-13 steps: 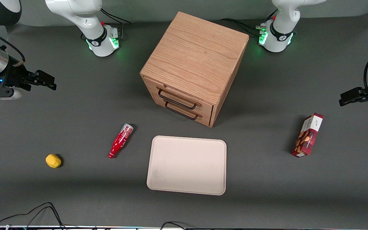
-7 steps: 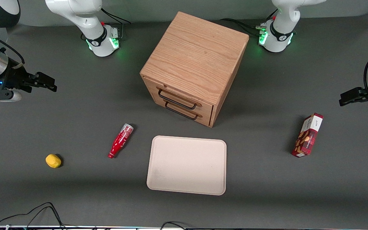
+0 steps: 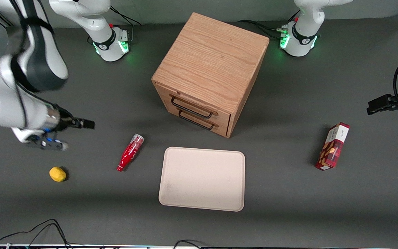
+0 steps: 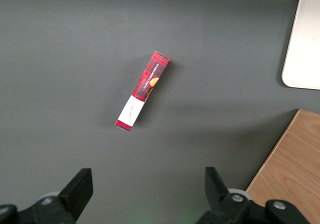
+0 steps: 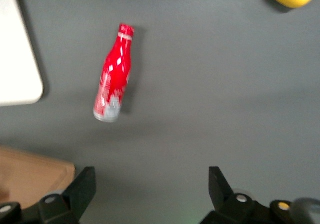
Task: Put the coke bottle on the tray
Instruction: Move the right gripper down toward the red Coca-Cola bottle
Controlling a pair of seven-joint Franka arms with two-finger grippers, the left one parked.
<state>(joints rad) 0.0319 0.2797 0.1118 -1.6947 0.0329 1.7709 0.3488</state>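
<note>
gripper (image 5: pixel 147 191): fingers spread wide, holding nothing | above table, apart from coke bottle (image 3: pixel 130 152) | tray (image 3: pixel 202 178) bare

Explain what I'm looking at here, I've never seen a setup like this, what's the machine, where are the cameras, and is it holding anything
Two robot arms stand at a dark table. One picture looks down from the front; the other two come from cameras on the arms' wrists. On the table are a wooden cabinet, a beige tray, a red coke bottle lying beside the tray, a yellow object and a red snack box. The working arm's gripper hangs open above the table near the bottle, toward its own end. It holds nothing.
</note>
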